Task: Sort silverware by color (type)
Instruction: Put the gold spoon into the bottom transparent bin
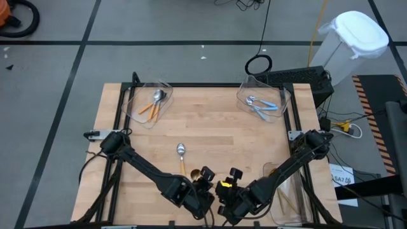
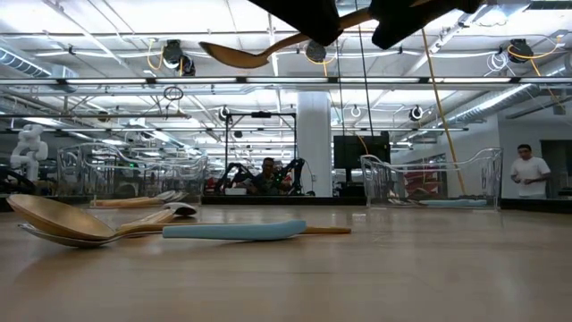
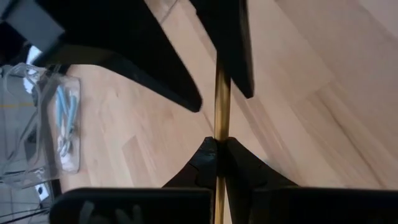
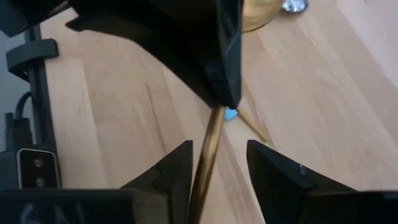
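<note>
A gold spoon [image 2: 268, 46] hangs in the air near the table's near edge, bowl toward the left. My left gripper [image 3: 217, 146] is shut on its handle. My right gripper [image 4: 217, 155] is open, and its fingers stand on either side of the same handle [image 4: 208, 149], farther from the bowl. In the high view the two grippers, left [image 1: 205, 178] and right [image 1: 229, 181], meet at the near middle. On the table below lie an orange-handled spoon [image 1: 181, 152], a blue-handled spoon [image 2: 232, 231] and another gold spoon [image 2: 54, 219]. My left gripper pinches the gold spoon's handle [image 3: 218, 118] between its two fingers, which lie across it. The spoon is lifted clear of the table and lies about level, its bowl [image 2: 232, 55] sticking out toward the table's left.
A clear bin with orange-handled spoons [image 1: 152, 102] stands at the far left and one with blue-handled spoons [image 1: 264, 105] at the far right. A third clear bin [image 1: 289, 191] sits at the near right. A black frame [image 1: 210, 84] edges the table. A person [image 2: 529, 170] stands beyond it.
</note>
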### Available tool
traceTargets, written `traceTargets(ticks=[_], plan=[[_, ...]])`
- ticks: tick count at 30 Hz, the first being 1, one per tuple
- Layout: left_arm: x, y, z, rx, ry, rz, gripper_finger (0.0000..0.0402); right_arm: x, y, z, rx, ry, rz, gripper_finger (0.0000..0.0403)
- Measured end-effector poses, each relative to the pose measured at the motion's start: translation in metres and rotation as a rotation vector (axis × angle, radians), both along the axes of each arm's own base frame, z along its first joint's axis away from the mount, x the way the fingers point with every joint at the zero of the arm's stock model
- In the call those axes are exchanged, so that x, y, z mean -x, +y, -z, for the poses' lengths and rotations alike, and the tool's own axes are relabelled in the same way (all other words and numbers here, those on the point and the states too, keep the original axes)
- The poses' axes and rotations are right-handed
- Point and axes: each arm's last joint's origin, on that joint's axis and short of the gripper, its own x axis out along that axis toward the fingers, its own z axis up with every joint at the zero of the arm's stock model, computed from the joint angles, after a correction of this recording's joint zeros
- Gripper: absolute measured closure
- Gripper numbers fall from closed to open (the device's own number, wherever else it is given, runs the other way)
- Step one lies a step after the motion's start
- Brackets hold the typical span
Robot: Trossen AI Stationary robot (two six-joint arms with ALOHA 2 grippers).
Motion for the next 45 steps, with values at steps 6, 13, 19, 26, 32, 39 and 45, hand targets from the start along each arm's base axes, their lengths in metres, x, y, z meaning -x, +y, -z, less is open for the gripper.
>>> traceTargets(ticks=[6, 13, 19, 26, 32, 39, 45], plan=[[-0.002, 0.003, 0.000, 0.029, 0.011, -0.003, 0.0394, -0.001, 0.001, 0.003, -0.001, 0.006, 0.004, 0.0301], [-0.002, 0.002, 0.000, 0.078, -0.006, -0.057, 0.0385, 0.000, 0.000, 0.004, -0.002, 0.015, 0.014, 0.0383], [-0.002, 0.002, -0.001, 0.060, -0.066, -0.128, 0.0331, 0.006, -0.001, 0.007, 0.011, 0.060, 0.049, 0.0383], [0.006, -0.010, -0.005, 0.022, -0.187, -0.225, 0.0272, 0.032, 0.004, 0.000, -0.003, 0.126, 0.119, 0.0383], [0.014, -0.021, -0.005, 0.080, -0.225, -0.273, 0.0265, 0.070, 0.016, -0.015, -0.036, 0.135, 0.212, 0.0383], [0.019, -0.022, -0.003, 0.118, -0.226, -0.328, 0.0264, 0.112, 0.030, -0.024, -0.055, 0.133, 0.324, 0.0383], [0.020, -0.022, -0.002, 0.171, -0.227, -0.373, 0.0264, 0.147, 0.036, -0.030, -0.043, 0.121, 0.413, 0.0383]])
